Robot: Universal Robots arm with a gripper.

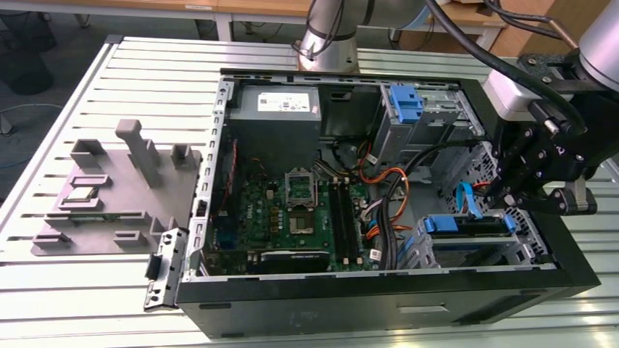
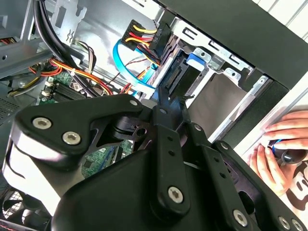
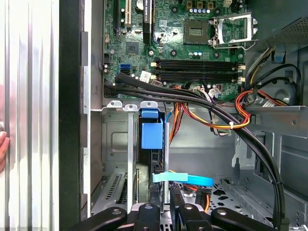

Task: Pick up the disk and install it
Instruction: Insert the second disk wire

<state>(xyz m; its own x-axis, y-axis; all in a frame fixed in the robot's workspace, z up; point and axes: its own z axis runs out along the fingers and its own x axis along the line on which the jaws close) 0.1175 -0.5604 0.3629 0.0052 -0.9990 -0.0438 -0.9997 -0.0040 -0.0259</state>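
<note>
The disk sits in the drive cage at the near corner of the open computer case, on the exterior view's right. Its blue side rails face up. In the second wrist view its dark, narrow edge shows inside the metal cage. In the first wrist view I see the disk edge-on, with a blue rail piece on it. My gripper hangs just above the disk's cable end, and its fingers are drawn together in both wrist views. Whether the tips touch the disk I cannot tell.
A flat blue data cable and orange and black wire bundles run close to the gripper. The motherboard, a grey power-supply box and a tall blue latch lie further inside. A person's hand rests outside the case. A grey fixture stands on the exterior view's left.
</note>
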